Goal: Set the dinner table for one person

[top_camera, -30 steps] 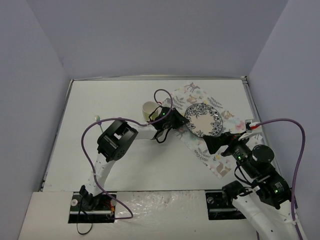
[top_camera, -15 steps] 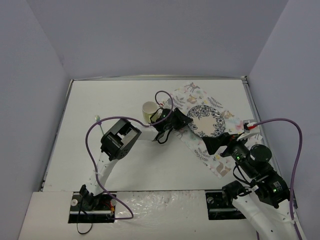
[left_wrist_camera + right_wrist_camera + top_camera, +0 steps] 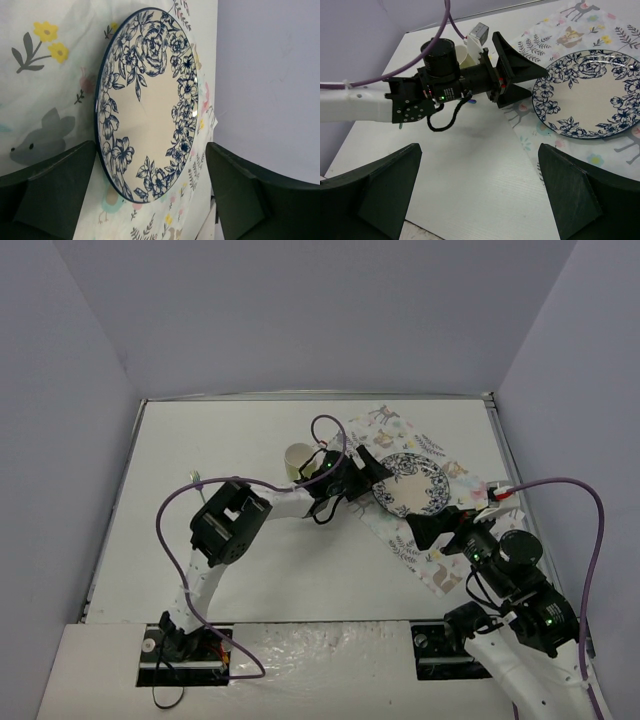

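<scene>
A blue-flowered white plate (image 3: pixel 412 483) lies flat on a pastel animal-print cloth (image 3: pixel 440 562) at the right of the dinner table (image 3: pixel 240 430). My left gripper (image 3: pixel 374 478) is open at the plate's left rim. In the left wrist view the near edge of the plate (image 3: pixel 147 100) sits between the spread fingers (image 3: pixel 50 195) without touching them. My right gripper (image 3: pixel 435 523) is open over the cloth's near edge, below the plate. In the right wrist view its gripper (image 3: pixel 480 200) has only bare table between its wide fingers. The plate (image 3: pixel 592 95) and the left gripper (image 3: pixel 516 70) lie beyond.
A pale yellow cup (image 3: pixel 296 460) stands just behind the left wrist, left of the cloth. A small pale green item (image 3: pixel 197 480) lies at the table's left by the left arm's purple cable. Grey walls surround the table on three sides.
My left gripper has opened and let go of the plate. The plate has dropped from a tilt to lie flat on the cloth, slightly further right. The right arm has barely moved.
</scene>
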`<state>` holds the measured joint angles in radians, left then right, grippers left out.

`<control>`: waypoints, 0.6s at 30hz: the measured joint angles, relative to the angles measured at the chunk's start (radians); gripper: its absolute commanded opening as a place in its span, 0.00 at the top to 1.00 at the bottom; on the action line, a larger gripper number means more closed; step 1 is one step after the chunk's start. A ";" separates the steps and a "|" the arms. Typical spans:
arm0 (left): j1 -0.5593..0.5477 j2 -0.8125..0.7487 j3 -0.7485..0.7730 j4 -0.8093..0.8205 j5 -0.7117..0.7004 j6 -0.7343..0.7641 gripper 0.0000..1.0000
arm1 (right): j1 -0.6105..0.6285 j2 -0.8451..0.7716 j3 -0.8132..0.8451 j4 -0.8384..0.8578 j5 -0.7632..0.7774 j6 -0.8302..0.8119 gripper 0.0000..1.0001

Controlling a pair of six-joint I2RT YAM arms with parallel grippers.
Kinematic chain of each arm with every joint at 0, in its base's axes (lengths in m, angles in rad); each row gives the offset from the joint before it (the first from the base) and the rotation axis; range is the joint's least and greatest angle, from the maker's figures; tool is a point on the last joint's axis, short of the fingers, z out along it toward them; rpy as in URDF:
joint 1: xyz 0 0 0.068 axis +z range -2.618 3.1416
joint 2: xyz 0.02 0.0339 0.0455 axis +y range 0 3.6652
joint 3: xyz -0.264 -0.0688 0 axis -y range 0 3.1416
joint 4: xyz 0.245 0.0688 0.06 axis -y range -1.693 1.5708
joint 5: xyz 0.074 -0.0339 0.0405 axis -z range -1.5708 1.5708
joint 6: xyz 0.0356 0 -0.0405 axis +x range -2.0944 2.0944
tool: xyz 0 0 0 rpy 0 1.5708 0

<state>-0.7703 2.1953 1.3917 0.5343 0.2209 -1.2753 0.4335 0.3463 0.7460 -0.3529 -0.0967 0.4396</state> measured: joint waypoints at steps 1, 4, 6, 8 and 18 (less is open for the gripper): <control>-0.003 -0.020 0.001 -0.034 -0.006 0.017 0.03 | 0.000 -0.001 0.000 0.000 0.003 -0.001 0.00; -0.018 -0.101 0.009 -0.143 -0.022 0.078 0.03 | 0.000 -0.001 0.000 -0.003 0.009 -0.010 0.00; -0.029 -0.162 0.025 -0.210 -0.036 0.124 0.03 | 0.000 0.000 0.001 -0.004 0.014 -0.017 0.00; -0.037 -0.225 0.042 -0.284 -0.053 0.177 0.03 | 0.000 0.006 0.010 -0.008 0.020 -0.024 0.00; 0.008 -0.547 0.068 -0.728 -0.155 0.484 0.03 | 0.000 0.320 0.216 -0.001 0.074 -0.095 0.00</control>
<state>-0.7627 1.6481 1.4592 -0.1940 0.0664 -0.7913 0.4335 0.6665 0.9622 -0.3539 -0.0227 0.3444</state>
